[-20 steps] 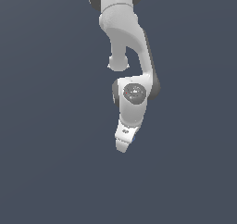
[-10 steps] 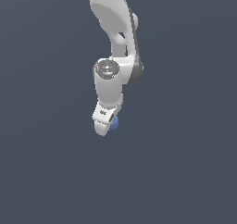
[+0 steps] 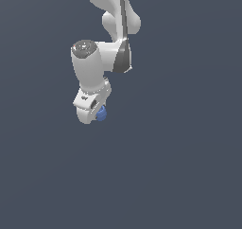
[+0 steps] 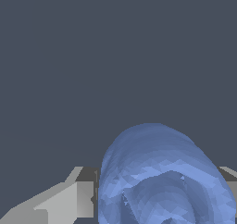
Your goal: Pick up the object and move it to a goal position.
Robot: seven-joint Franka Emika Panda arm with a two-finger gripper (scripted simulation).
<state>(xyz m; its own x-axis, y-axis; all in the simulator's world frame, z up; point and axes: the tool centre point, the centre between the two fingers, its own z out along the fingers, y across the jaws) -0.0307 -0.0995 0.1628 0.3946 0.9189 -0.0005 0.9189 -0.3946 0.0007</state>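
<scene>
Dark slate-grey background fills both views. At the arm's tip the gripper (image 3: 96,113) seems clamped on the blue object (image 3: 101,113) (fingers (image 4: 65,200) flank it in the wrist view).

Flat, even sim light, dim grey-blue bkgd w/ no cast shadows; arm (image 3: 94,62) shaded softly, brighter up top (no glare). Blue object (image 4: 162,177) shows coarse faceted mesh close up; edges sharp, no blur
</scene>
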